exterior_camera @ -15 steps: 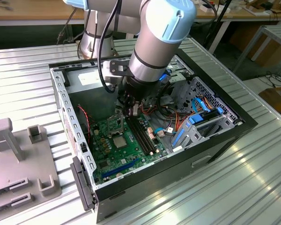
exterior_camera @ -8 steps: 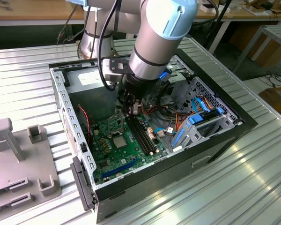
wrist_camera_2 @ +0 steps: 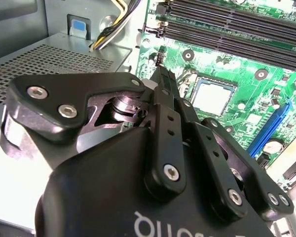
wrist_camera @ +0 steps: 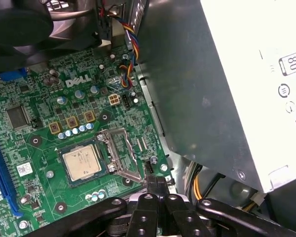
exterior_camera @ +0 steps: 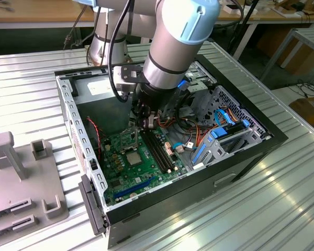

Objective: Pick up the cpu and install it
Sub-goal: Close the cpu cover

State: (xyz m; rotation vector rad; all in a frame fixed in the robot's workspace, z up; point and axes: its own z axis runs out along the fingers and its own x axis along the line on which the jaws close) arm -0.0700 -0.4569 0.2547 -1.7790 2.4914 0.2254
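Observation:
The cpu [exterior_camera: 134, 157] is a square silver chip lying flat in its socket on the green motherboard [exterior_camera: 120, 175], inside the open computer case. Both wrist views show the cpu [wrist_camera_2: 213, 95] [wrist_camera: 82, 163] uncovered. The socket's metal load plate [wrist_camera: 119, 150] is swung open beside it. My gripper [exterior_camera: 146, 123] hangs low inside the case, just past the far edge of that plate. Its black fingers [wrist_camera: 160, 190] are pressed together with nothing between them, and the gripper [wrist_camera_2: 163, 74] tip sits a short way off the chip.
The black case wall [exterior_camera: 251, 157] surrounds the board. Black memory slots [exterior_camera: 158, 151] run next to the socket, with bundled cables [exterior_camera: 193, 141] and blue drive brackets [exterior_camera: 220, 136] toward the exterior view's right. A grey power supply box [wrist_camera: 222, 84] stands close beside the gripper. A grey fixture [exterior_camera: 21, 172] lies on the table.

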